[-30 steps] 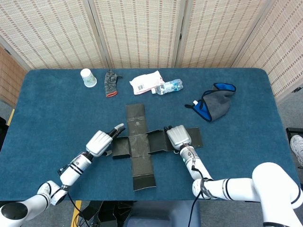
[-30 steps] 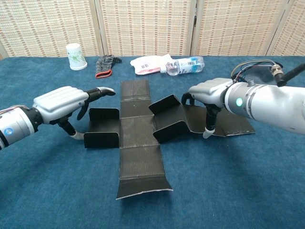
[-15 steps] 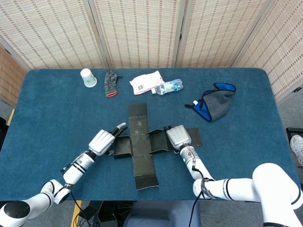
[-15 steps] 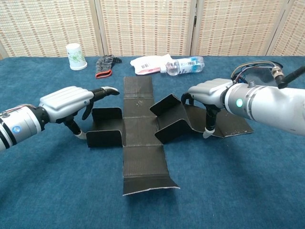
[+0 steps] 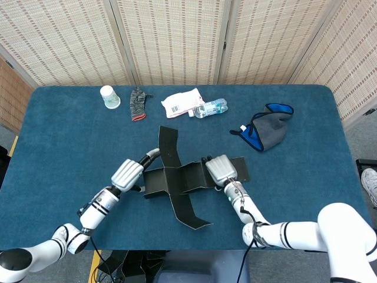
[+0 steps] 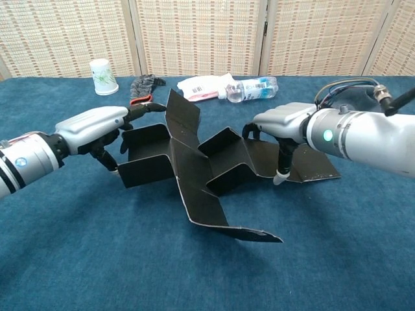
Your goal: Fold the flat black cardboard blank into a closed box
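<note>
the blank [image 5: 177, 180] lies near the middle of the table [image 5: 306, 183], cross-shaped, skewed so its long strip runs from about 11 o'clock to 5 o'clock in the head view. in the chest view the far panel stands tilted up, the near panel floats off the cloth at its tip, and the side flaps are partly raised. no wall is locked; the fold is judged to be at an early stage.

left hand [image 6: 97, 126]: at 9 o'clock of the blank, fingers stretched forward, fingertips at the far edge of the left flap and the foot of the raised panel. whether anything is pinched cannot be told; it reads as pushing, not holding.

right hand [image 6: 280, 123]: at 3 o'clock, fingers curled down over the right flap, one fingertip at the near edge of the flat outer panel. a true grasp cannot be confirmed.

risks:
- the blank is pinned mainly on the right side; a further push from the left is likely to turn it more rather than crease it.
- the raised panels are unsupported and may spring back flat once contact ends.
- the lifted near panel could catch on the cloth and bend off its score line.
- a drift toward 12 o'clock brings the blank near the bottle [image 5: 209, 108], packet [image 5: 181, 101] and glove [image 5: 138, 104].
</note>
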Motion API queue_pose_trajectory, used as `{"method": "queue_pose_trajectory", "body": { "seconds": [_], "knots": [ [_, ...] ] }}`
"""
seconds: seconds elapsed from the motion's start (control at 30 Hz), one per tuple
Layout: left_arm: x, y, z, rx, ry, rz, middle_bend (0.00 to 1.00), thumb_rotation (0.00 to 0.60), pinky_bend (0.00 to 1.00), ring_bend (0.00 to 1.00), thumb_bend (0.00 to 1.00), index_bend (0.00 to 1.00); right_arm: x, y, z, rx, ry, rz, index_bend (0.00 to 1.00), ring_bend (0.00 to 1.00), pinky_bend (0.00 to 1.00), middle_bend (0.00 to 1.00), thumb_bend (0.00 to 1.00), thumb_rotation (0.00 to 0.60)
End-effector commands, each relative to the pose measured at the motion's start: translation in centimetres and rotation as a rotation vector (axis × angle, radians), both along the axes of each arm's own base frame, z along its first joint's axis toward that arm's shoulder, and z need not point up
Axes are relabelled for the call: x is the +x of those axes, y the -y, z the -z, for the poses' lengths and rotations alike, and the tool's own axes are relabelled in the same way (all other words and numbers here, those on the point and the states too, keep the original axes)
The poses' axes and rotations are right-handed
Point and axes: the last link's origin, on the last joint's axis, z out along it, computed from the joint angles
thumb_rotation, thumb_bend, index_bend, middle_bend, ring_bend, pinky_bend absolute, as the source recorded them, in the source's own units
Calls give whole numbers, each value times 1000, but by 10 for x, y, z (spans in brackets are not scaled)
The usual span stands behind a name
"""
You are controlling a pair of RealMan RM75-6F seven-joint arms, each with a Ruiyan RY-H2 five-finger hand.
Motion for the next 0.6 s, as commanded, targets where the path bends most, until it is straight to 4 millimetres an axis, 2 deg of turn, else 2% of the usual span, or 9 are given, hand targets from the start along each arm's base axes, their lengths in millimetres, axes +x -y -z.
{"method": "queue_pose_trajectory", "body": {
  "seconds": [0.03, 0.3, 0.6],
  "knots": [
    [2, 0, -6, 5, -3, 10, 0, 600, 890, 582, 95, 0, 4, 2, -4, 5, -31, -27, 189, 829, 939, 289, 166, 600],
    [-1, 5, -12, 3, -14, 12, 0, 600, 890, 575, 95, 0, 11, 3, -9, 8, -57, -41, 189, 829, 939, 289, 166, 600],
    [6, 6, -4, -34, 12, 1, 0, 600, 890, 574, 95, 0, 22, 2, -7, 15, -79, -84, 189, 829, 939, 290, 166, 600]
  ]
}}
